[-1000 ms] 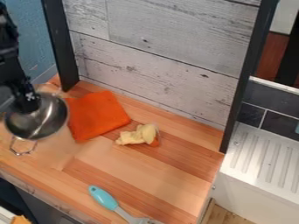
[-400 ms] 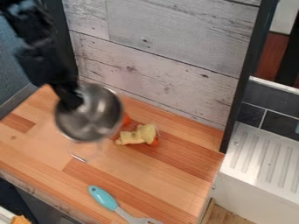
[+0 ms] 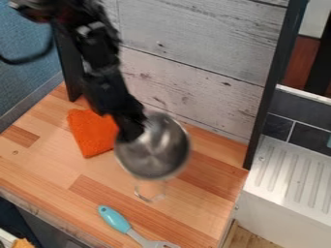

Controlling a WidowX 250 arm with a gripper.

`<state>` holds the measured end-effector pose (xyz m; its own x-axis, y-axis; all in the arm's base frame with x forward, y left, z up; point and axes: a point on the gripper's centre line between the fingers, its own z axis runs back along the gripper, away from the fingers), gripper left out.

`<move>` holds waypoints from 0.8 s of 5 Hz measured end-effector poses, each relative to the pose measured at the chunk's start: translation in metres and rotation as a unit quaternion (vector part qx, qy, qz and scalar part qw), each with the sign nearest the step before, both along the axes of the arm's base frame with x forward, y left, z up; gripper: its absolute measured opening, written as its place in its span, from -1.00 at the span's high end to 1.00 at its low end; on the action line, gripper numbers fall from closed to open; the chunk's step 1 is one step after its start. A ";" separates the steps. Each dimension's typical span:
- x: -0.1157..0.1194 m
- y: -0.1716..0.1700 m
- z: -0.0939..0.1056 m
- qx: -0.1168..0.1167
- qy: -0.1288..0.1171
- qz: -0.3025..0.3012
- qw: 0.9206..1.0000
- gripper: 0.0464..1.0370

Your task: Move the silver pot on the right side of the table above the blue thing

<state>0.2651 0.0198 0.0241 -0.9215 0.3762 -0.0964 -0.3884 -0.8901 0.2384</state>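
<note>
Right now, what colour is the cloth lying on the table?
The cloth is plain orange, best seen in the camera view.

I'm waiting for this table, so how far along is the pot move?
The pick-up looks done: the black gripper has the silver pot near its rim. The carry is in hand, the pot seemingly raised over the table. Left, probably: setting it down above the blue-handled utensil and letting go.
</note>
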 end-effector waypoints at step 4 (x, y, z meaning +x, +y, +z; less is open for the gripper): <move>-0.011 -0.040 -0.054 -0.018 0.052 -0.005 0.998 0.87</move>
